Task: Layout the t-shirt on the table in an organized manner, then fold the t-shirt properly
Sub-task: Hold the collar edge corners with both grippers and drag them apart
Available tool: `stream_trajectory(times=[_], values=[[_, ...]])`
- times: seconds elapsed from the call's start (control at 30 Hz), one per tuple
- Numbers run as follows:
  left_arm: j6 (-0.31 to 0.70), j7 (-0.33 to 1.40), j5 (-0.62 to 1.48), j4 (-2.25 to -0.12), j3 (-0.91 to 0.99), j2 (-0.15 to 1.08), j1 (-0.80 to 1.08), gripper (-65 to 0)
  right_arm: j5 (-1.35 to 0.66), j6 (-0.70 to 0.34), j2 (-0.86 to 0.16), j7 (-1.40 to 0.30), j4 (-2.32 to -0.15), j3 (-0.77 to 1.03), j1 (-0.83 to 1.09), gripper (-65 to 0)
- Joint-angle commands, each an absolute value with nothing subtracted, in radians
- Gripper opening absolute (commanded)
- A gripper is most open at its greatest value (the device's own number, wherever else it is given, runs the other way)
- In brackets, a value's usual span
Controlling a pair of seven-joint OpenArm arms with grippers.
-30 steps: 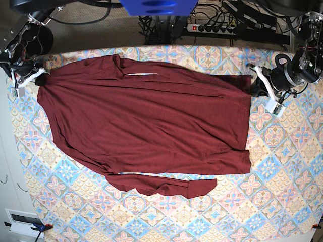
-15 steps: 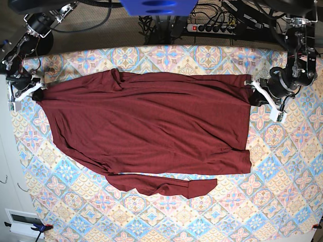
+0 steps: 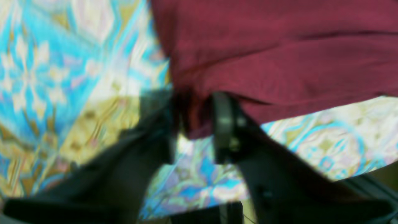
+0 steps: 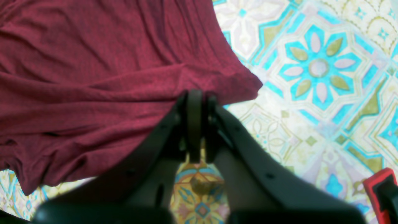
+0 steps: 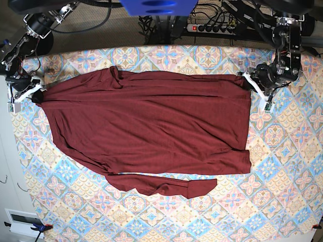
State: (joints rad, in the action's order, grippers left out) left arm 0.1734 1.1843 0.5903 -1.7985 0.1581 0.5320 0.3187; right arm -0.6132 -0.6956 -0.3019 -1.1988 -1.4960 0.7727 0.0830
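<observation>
patterned bench [image 5: 282,166] carries the maroon t-shirt [image 5: 151,131] spread flat, right fingers [image 4: 196,102] pinching its far corner while left fingers [image 3: 222,124], slightly spread, straddle the opposite hem corner.

Your right end effector [image 4: 197,124] is clamped tight; your left end effector [image 3: 194,124] stands with jaws parted, both arms low and spread wide.
</observation>
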Motion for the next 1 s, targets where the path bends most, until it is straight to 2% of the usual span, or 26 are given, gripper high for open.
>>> stream_trajectory(times=[0.0,0.13,0.4,0.57,0.97], values=[[0.176,1.182,0.599,-1.816,0.179,0.55,0.317,-37.2,-0.631,-0.698,-0.325,-1.179,-1.512,0.779,0.073,-63.9],[0.176,1.211,0.638,-1.817,0.243,0.55,0.349,-25.7,-0.631,-0.698,-0.325,-1.179,-1.512,0.779,0.073,-63.9],[0.174,1.211,0.869,-1.698,0.358,0.55,0.394,-17.9,-0.631,-0.698,-0.323,-1.179,-1.514,0.779,0.077,-63.9],[0.174,1.204,0.944,-1.639,0.355,0.539,0.389,-16.1,-0.631,-0.698,-0.321,-1.181,-1.52,0.779,0.079,-63.9],[0.174,1.244,0.941,-1.572,0.291,0.429,0.289,-16.5,-0.633,-0.698,-0.32,-1.181,-1.523,0.779,0.082,-63.9]])
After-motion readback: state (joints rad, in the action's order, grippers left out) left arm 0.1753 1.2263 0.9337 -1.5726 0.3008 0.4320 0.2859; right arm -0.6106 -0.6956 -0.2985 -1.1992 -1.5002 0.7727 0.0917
